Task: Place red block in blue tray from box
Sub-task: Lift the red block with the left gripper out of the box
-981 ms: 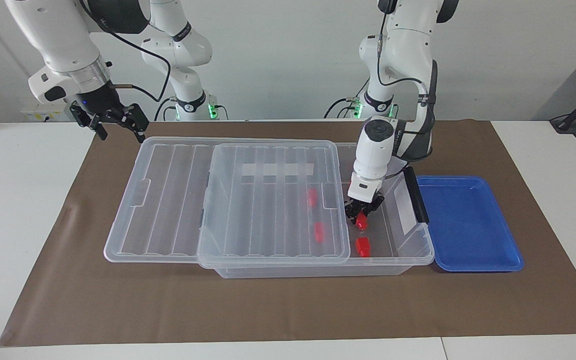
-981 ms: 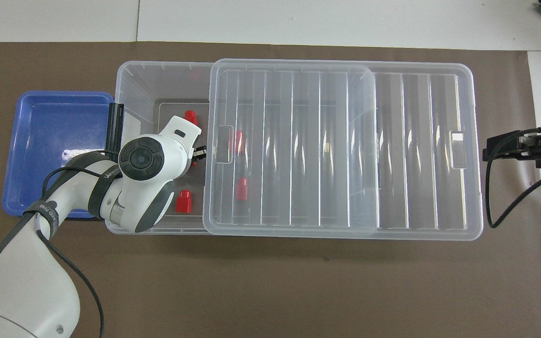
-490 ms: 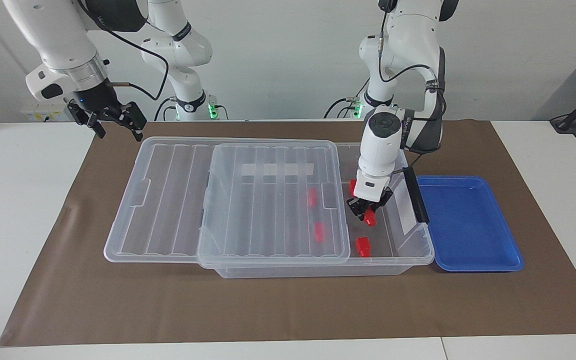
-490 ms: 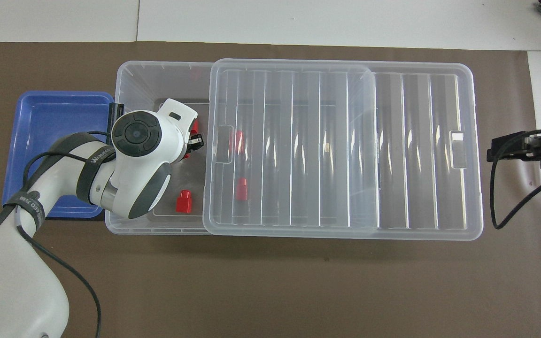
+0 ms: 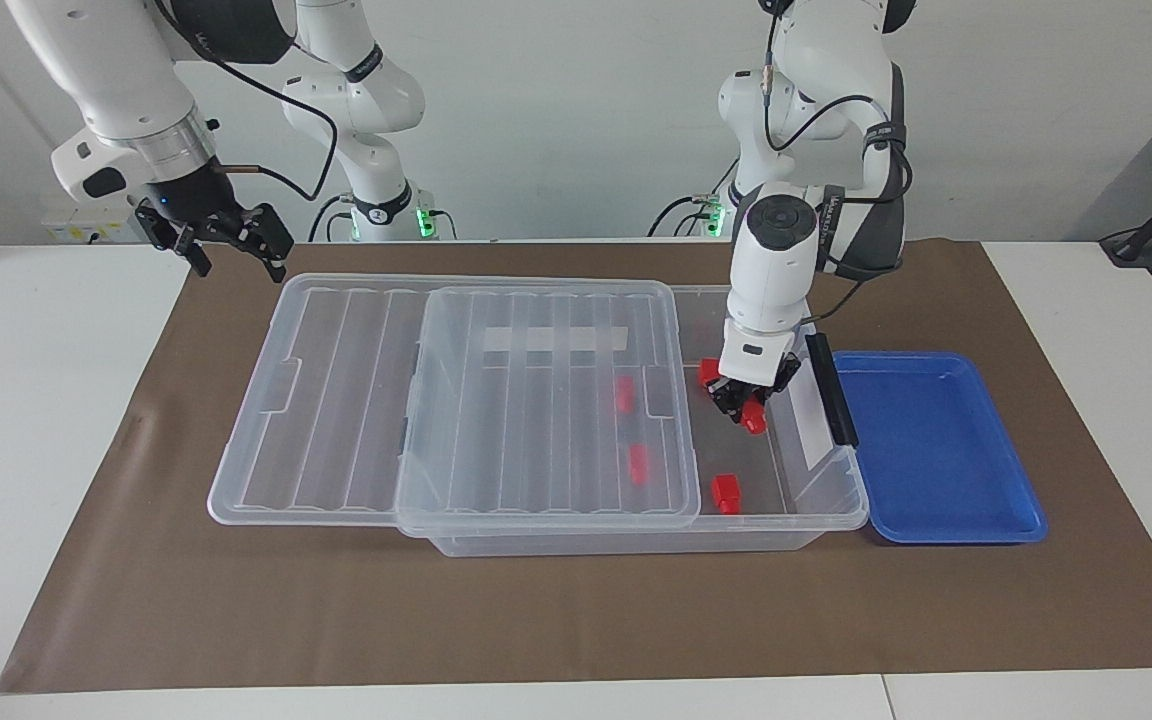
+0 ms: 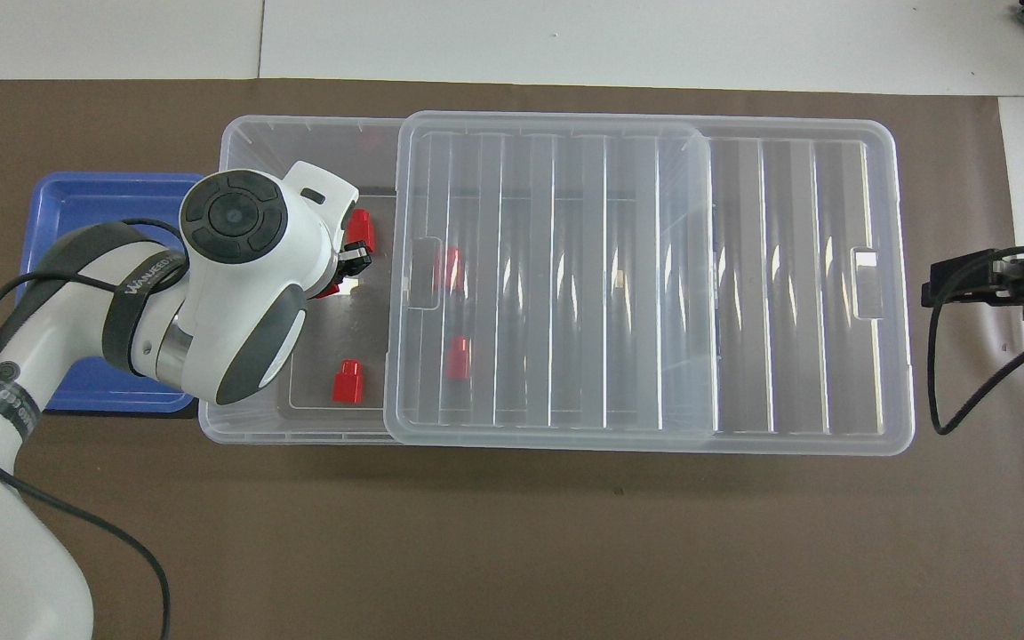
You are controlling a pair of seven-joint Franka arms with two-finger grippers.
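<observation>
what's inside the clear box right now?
Large clear plastic box: one small red block on the open floor, another beside the left tool, which grips one. Two show through the slid-aside ribbed clear lid.

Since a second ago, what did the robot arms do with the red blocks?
The left gripper, shut on one red block, lifted it up out of the box bottom and drifted toward the blue tray. The other blocks, the slid-aside lid and the waiting right gripper stayed put.
</observation>
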